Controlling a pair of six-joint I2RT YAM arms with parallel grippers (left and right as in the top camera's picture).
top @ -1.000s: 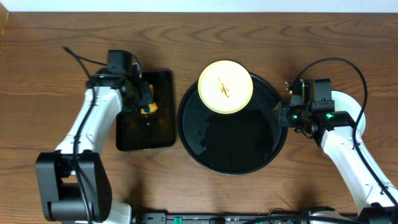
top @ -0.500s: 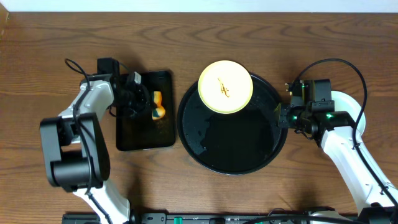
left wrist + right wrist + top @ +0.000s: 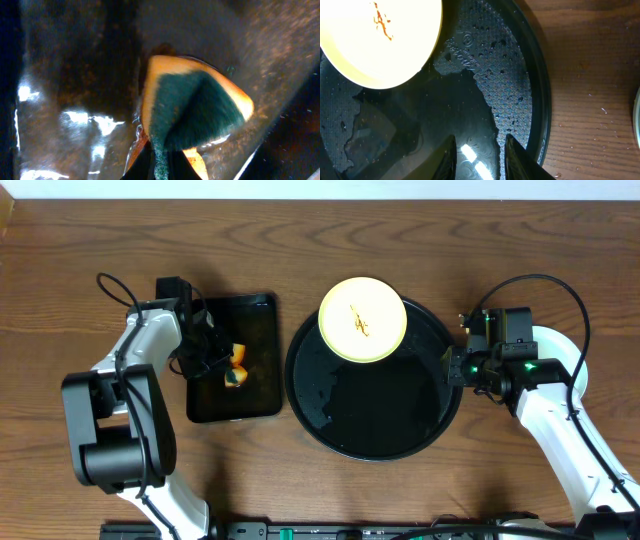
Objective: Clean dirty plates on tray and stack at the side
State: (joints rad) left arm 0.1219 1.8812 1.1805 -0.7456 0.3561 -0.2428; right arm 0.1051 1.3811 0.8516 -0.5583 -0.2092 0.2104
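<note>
Round black tray (image 3: pixel 330 430): yellow smeared plate (image 3: pixel 362 319) at far edge. Rectangular tray (image 3: pixel 255 395): orange-green sponge (image 3: pixel 192 112), pinched folded by left gripper (image 3: pixel 160 167). Right gripper (image 3: pixel 480 160) parted, empty, above tray's right rim.

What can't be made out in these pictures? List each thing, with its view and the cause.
- Right wrist view: a pale sliver at the right edge is cut off, so what it is cannot be told.
- Right wrist view: the raised lettering on the round tray is too blurred to read.
- Left wrist view: the left gripper is mostly cut off by the bottom edge, and the sponge covers the rest.
</note>
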